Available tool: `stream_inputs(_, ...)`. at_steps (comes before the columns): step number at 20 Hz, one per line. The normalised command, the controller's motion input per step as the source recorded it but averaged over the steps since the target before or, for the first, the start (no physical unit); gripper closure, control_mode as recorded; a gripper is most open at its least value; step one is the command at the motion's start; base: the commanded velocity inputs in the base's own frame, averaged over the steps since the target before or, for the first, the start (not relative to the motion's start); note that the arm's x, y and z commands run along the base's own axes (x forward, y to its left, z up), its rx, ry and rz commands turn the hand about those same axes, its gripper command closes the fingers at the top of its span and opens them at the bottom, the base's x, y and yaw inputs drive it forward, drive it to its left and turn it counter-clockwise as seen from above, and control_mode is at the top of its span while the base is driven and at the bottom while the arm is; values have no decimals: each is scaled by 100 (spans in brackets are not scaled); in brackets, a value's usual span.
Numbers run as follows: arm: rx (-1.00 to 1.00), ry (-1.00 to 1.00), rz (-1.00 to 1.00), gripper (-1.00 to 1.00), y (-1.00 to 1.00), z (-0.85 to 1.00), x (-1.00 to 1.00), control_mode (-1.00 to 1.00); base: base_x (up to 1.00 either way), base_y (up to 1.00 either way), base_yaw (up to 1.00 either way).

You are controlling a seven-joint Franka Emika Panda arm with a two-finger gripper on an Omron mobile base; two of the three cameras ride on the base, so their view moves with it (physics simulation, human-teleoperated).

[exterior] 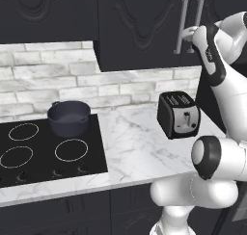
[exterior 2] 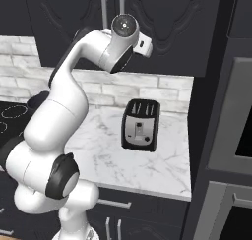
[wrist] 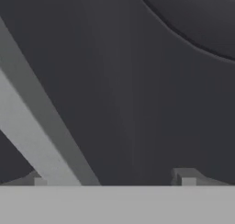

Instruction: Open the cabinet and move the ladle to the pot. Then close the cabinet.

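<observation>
The robot arm (exterior: 217,133) stands nearest, its white links rising from the lower right of the left base view and bending up toward the wall. Behind it spreads the marble counter (exterior: 140,147), running from the black cooktop (exterior: 48,150) on the left to a tall dark unit at the right. Above the counter hangs the cabinet (exterior: 140,32), black with curvy carved relief, both doors closed, its two long silver bar handles (exterior: 182,24) standing side by side where the doors meet. A white brick wall (exterior: 58,80) fills the space between cabinet and counter.

The toaster (exterior: 178,114), black and boxy with a silvery face, sits on the counter below the handles. The pot (exterior: 68,116), dark blue-grey and lidless, rests on the back right burner of the cooktop, well apart from the toaster.

The gripper (exterior: 189,34) is raised to the cabinet handles. In the hand view one silver handle (wrist: 36,140) crosses diagonally, close against the dark door, between the two fingertips (wrist: 186,176), which stand wide apart and released, clasping nothing. With the doors closed, the ladle cannot be seen.
</observation>
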Motion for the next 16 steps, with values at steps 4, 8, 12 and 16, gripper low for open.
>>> stream_inputs(4,1,0,0,100,0,-1,25,-100,0,0,0)
stream_inputs(8,0,0,0,100,0,-3,12,-100,0,0,0)
stream_inputs(12,0,-3,0,100,0,0,0,-100,0,0,0)
stream_inputs(16,-3,0,0,100,0,0,0,-100,0,0,0)
